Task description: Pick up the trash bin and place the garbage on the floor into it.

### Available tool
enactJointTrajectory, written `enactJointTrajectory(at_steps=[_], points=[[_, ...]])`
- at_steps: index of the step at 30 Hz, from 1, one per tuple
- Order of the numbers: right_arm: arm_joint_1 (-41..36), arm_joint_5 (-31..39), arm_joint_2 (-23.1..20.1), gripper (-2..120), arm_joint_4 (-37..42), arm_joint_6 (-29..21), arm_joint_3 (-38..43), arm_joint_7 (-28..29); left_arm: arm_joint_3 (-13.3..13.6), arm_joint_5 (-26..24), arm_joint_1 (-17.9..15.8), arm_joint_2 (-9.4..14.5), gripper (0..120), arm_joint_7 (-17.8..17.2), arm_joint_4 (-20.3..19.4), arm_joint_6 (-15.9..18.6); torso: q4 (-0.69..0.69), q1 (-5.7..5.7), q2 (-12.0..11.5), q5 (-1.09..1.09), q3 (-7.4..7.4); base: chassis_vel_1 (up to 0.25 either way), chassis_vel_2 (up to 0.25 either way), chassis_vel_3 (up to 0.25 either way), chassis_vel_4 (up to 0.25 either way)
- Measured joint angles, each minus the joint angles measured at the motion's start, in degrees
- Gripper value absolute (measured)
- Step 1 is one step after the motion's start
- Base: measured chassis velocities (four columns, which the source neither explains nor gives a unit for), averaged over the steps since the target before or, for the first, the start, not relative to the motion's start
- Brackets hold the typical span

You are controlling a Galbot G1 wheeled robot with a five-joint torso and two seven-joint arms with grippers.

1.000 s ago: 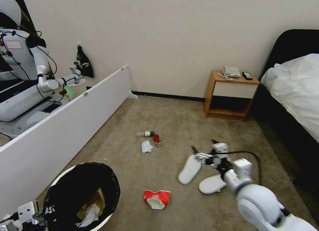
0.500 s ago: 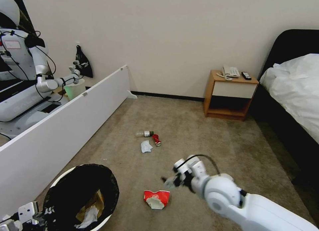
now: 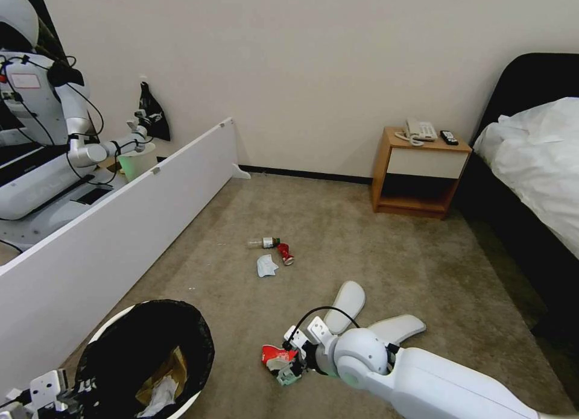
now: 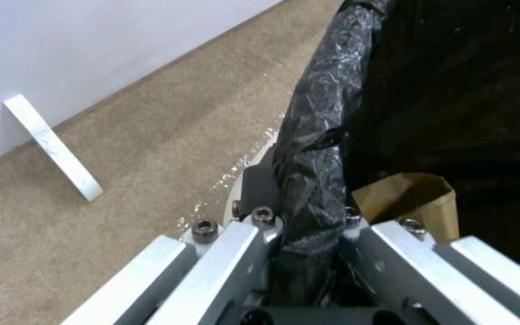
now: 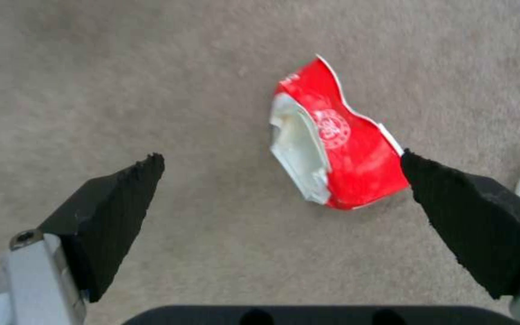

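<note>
Swung from the slippers [image 3: 347, 305] down over the red-white carton [image 3: 278, 357], right gripper [image 5: 281, 174] spread wide, left gripper [image 4: 308, 234] clamped on the trash bin [image 3: 114, 331] rim

Note for your log: carton [image 5: 338, 155] red, white round emblem printed, white inside. Right gripper [image 5: 281, 180] pads black, ribbed texture, silver mounts. Trash bin [image 3: 114, 322] white rim, glossy black liner. Brown paper bag [image 4: 413, 198] and crumpled white paper [image 3: 160, 395] inside. Floor [image 3: 338, 226] beige-brown, plain. Two slippers [image 3: 347, 301] white. Can [image 3: 284, 254] red. Mask [image 3: 265, 265] pale white. Left gripper [image 4: 305, 234] silver.
</note>
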Motion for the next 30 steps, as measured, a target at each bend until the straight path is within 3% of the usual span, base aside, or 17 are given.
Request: enactJointTrajectory(at_steps=[6, 14, 30], points=[[0.3, -4.4, 2.7, 100, -9.0, 3.9, -1.5, -1.4, 0.0, 0.6, 0.0, -0.5, 2, 0.3, 0.5, -0.3, 0.00, 0.00, 0.0, 0.01, 0.00, 0.000, 0.000, 0.000, 0.000], [1.1, -7.2, 5.5, 100, -15.2, 7.5, -2.5, -1.8, 0.1, 1.5, -0.2, -1.1, 2, 0.6, 1.2, -0.7, 0.00, 0.00, 0.0, 0.00, 0.00, 0.000, 0.000, 0.000, 0.000], [3.0, -11.5, 16.6, 100, -30.6, 16.4, -6.4, -3.0, 0.1, 1.8, 0.1, -1.7, 2, 0.9, 1.0, -0.9, 0.01, 0.00, 0.0, 0.00, 0.00, 0.000, 0.000, 0.000, 0.000]])
